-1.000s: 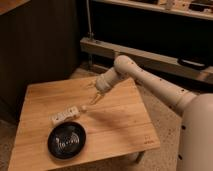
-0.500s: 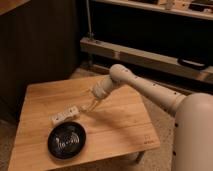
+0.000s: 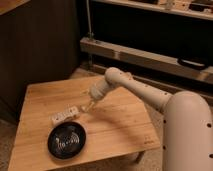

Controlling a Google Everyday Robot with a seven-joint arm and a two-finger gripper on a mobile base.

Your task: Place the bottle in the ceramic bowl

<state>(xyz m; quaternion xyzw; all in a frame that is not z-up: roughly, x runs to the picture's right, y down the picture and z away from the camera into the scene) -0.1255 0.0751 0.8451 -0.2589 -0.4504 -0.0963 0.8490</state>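
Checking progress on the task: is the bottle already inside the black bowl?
No, the bottle lies on the table just outside the ceramic bowl, with the gripper low beside it.

Nothing can be read here. The small, slim whitish-cream bottle [image 3: 65, 116], lying on the light wooden table [image 3: 120, 127], bears faint darker markings that cannot be made out as letters. The robot's cream two-finger gripper [image 3: 86, 106], low over the table just beside the bottle's end, shows no legible writing.
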